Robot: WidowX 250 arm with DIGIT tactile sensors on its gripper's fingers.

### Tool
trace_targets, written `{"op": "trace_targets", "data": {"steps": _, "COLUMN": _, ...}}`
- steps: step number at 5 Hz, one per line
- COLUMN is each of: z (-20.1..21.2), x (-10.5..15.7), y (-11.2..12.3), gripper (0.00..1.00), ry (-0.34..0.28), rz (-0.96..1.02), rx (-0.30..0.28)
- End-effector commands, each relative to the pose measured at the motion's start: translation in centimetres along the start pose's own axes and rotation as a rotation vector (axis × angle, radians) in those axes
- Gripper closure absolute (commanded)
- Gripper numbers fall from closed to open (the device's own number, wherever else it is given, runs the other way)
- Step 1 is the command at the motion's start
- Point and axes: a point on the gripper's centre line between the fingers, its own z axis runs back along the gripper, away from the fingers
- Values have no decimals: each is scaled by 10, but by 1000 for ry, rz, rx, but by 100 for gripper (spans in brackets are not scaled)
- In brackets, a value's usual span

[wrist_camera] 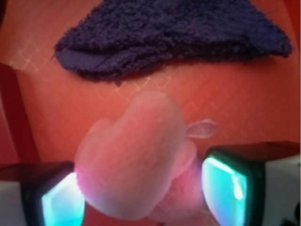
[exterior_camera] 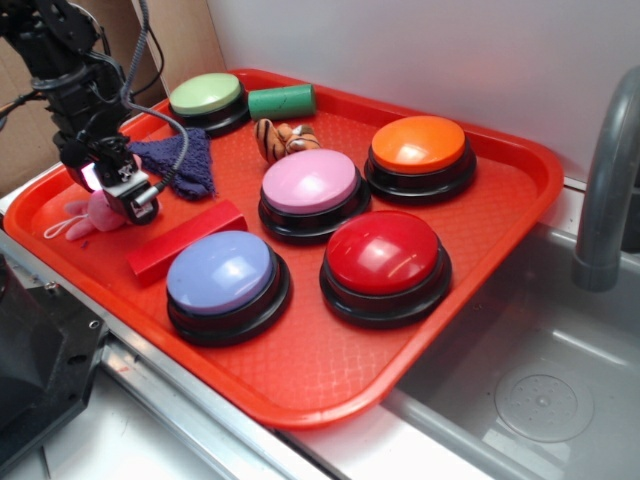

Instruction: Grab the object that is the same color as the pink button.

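Observation:
The object, a small pink plush toy (exterior_camera: pixel 85 216), lies on the red tray (exterior_camera: pixel 300 395) near its left rim, a pale string loop trailing to the left. My gripper (exterior_camera: pixel 125 198) is down over the toy's right side. The wrist view shows the toy (wrist_camera: pixel 136 160) filling the gap in my gripper (wrist_camera: pixel 143 188), both teal pads (wrist_camera: pixel 61 202) pressed against its sides, so it is shut on the toy. The toy still rests on the tray. The pink button (exterior_camera: pixel 310 180), with a pale pink-lilac dome on a black base, sits mid-tray to the right.
A purple knitted cloth (exterior_camera: pixel 180 160) lies just behind the gripper and a red block (exterior_camera: pixel 185 240) just to its right. Blue (exterior_camera: pixel 220 272), red (exterior_camera: pixel 383 252), orange (exterior_camera: pixel 418 143) and green (exterior_camera: pixel 206 94) buttons, a striped tiger (exterior_camera: pixel 283 137) and a green cylinder (exterior_camera: pixel 282 100) share the tray. A faucet (exterior_camera: pixel 610 180) stands right.

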Motion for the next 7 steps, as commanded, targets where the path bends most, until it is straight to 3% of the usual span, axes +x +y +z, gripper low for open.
{"op": "trace_targets", "data": {"steps": 1, "z": -5, "x": 6, "y": 2, "gripper": 100, "ry": 34, "rz": 21, "rx": 44}}
{"op": "trace_targets", "data": {"steps": 3, "z": -1, "x": 7, "y": 2, "gripper": 100, "ry": 51, "rz": 94, "rx": 93}}
{"op": "trace_targets", "data": {"steps": 4, "z": 13, "x": 11, "y": -5, "gripper": 100, "ry": 51, "rz": 173, "rx": 50}}
{"op": "trace_targets", "data": {"steps": 7, "z": 101, "x": 47, "y": -55, "gripper": 100, "ry": -55, "rz": 176, "rx": -37}}
